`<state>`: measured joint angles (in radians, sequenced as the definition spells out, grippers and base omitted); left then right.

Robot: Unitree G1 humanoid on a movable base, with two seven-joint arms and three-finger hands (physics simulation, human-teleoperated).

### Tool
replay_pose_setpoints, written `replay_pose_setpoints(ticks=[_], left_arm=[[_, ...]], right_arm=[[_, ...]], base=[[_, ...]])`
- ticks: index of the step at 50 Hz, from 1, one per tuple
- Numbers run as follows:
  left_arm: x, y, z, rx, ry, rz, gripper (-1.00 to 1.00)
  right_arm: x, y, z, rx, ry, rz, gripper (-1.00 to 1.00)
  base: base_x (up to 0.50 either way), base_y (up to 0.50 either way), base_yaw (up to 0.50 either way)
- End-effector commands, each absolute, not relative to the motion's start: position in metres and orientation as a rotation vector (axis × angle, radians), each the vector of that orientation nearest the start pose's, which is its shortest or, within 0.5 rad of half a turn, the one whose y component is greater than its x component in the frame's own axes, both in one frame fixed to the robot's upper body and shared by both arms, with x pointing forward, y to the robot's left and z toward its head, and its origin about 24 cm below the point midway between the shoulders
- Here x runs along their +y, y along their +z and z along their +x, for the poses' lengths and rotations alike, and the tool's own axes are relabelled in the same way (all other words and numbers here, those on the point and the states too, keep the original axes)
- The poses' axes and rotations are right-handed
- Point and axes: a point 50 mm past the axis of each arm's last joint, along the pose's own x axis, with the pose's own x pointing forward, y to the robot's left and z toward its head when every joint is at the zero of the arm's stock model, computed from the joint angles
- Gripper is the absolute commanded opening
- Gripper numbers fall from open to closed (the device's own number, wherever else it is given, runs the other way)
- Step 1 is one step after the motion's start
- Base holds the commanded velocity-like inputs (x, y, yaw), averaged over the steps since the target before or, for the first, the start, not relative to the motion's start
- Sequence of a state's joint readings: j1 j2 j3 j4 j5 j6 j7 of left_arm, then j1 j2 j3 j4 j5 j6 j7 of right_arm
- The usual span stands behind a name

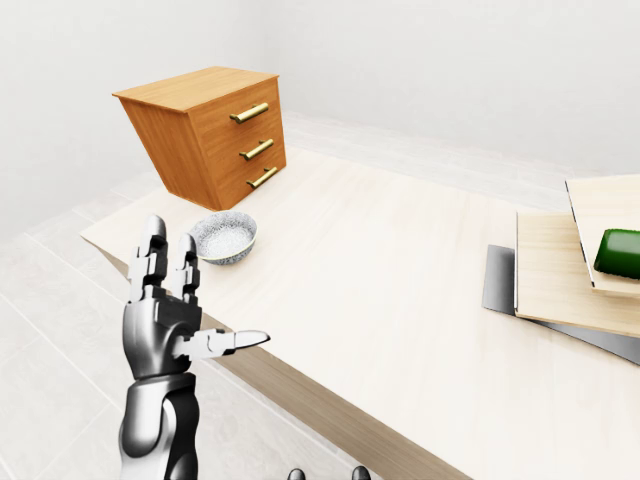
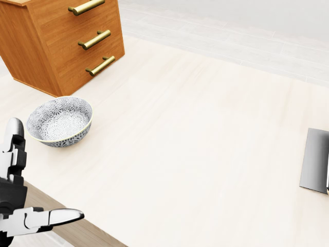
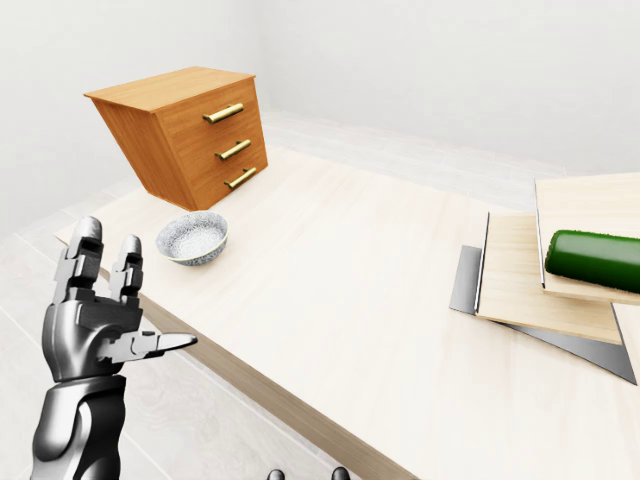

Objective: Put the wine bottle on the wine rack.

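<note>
The left hand [image 1: 175, 320] is held upright beside the near edge of the table [image 1: 400, 270], with two fingers [image 1: 150, 255] pointing up and the thumb [image 1: 240, 341] stretched sideways over the table's edge. The fingers are spread and nothing is held between them, so the hand is judged to be simply raised and waiting, not yet committed to any grasp.

The bowl [image 2: 60, 121] is seen just beyond the hand, apart from it, and the chest of drawers [image 3: 180, 130] stands further off the same way. Neither is part of the task.

The wine bottle [image 3: 595, 262], dark green, is found well away from the hand, across the table toward the right edge of the right-eye view. It lies on its side on the uppermost of some stacked wooden boards [image 3: 540, 275], under which a grey plate [image 3: 470, 285] shows. Whether those boards belong to the wine rack cannot be told, since they are cut off by the picture's edge; a lying bottle would be expected there, as racks keep bottles flat.

Of the right hand, only two dark fingertips [image 1: 325, 473] may be glimpsed at the bottom of the left-eye view, and its state cannot be told.
</note>
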<state>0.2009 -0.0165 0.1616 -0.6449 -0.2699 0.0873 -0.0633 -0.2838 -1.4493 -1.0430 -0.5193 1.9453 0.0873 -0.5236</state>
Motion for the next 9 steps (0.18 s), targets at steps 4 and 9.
replay_pose_setpoints(ticks=[4, 9], left_arm=[[0.1877, 0.1392, 0.1930, -0.396, 0.074, -0.189, 1.00], [0.1883, 0.1393, 0.1932, -0.397, 0.075, -0.190, 1.00]], right_arm=[[-0.2340, 0.4500, 0.0761, -1.055, 0.282, 0.288, 1.00], [-0.2309, 0.4520, 0.0728, -1.063, 0.283, 0.265, 1.00]], base=[[0.00, 0.00, 0.00], [0.00, 0.00, 0.00]])
